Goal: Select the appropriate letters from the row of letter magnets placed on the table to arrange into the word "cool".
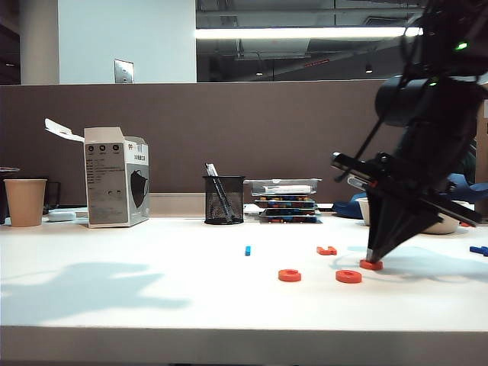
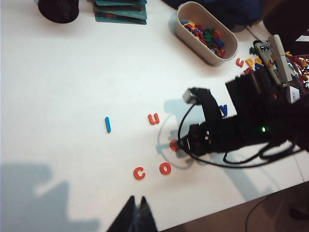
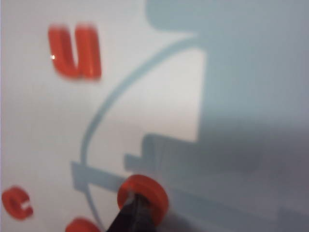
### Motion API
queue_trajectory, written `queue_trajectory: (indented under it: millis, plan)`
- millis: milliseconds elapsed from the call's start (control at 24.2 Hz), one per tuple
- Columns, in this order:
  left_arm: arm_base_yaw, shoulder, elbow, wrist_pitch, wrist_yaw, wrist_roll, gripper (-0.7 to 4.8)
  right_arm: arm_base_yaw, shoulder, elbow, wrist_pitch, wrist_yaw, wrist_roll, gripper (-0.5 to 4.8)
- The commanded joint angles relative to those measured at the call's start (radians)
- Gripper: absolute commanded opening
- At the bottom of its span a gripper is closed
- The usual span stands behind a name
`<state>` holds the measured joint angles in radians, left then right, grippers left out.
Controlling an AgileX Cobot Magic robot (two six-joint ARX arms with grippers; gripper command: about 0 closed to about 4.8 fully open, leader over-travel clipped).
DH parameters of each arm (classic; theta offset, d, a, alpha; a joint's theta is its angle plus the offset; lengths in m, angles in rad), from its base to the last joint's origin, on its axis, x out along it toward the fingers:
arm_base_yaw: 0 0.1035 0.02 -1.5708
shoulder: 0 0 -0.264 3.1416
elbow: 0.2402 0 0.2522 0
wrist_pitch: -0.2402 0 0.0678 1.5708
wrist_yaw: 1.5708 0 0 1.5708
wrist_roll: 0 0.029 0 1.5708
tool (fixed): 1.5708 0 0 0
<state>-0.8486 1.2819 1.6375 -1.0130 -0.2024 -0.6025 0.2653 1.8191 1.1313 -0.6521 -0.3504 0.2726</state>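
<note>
The large plain white smooth table (image 1: 152,305) carries the black right arm, its right gripper (image 1: 372,261) pointing down with fingers pinched together on 1 small flat orange-red ring letter (image 3: 145,192) at the right end of the near group. Beside that ring lie a second orange-red ring (image 1: 348,276) and an orange-red letter c (image 1: 289,275), all near one another. Behind them sit the orange-red letter u (image 2: 153,118) and, apart to the left, the tiny bright-blue bar magnet (image 1: 248,250). The left gripper (image 2: 136,216) hangs above the near edge, fingers together, empty.
</note>
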Motion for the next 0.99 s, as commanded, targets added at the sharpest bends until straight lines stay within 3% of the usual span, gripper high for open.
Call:
queue_trajectory:
  millis: [41,577,990]
  plan:
    - [0.0,-0.004,0.006,0.013,-0.003,0.004,-0.05,0.0,-0.024,-0.104,-0.094,0.069,0.019,-0.05]
    - [0.0,-0.004,0.006,0.011,0.0,0.004,-0.05,0.001,-0.113,-0.174,-0.098,0.138,0.023,-0.05]
    - [0.0,-0.003,0.006,0.005,0.0,0.004,-0.05,0.002,-0.113,-0.059,-0.122,0.054,0.022,-0.05]
